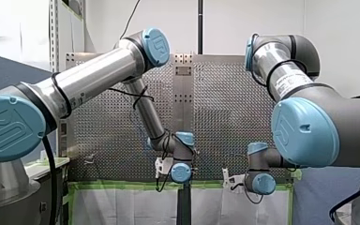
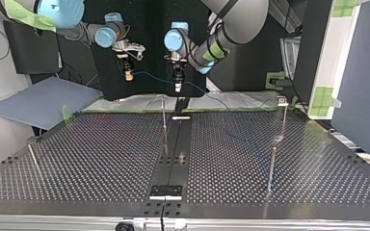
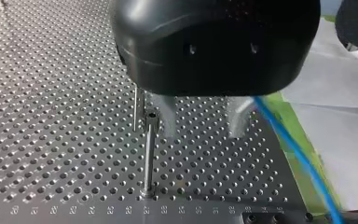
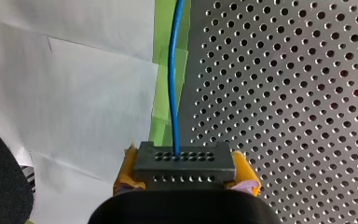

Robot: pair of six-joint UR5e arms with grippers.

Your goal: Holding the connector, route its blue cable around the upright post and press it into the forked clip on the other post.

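Here my right tool point(image 4: 185, 176) clamps the one black connector point(image 4: 184, 161) between its yellow pads point(image 4: 245, 169). That rigid block is the sound place to hold. One thin blue cable point(image 4: 174, 70) runs ahead of it, light and floppy by my guess, so it needs tension. Farther on, my left tool point(image 3: 203, 119) stands spread, with the cable just beside one finger. Beyond, I count four slim posts point(image 2: 164, 120) on the desk point(image 2: 101, 159), one topped by the forked clip point(image 2: 283, 100).

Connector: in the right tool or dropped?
In. Right wrist view shows the connector clamped between my right tool's yellow pads, blue cable running out ahead.
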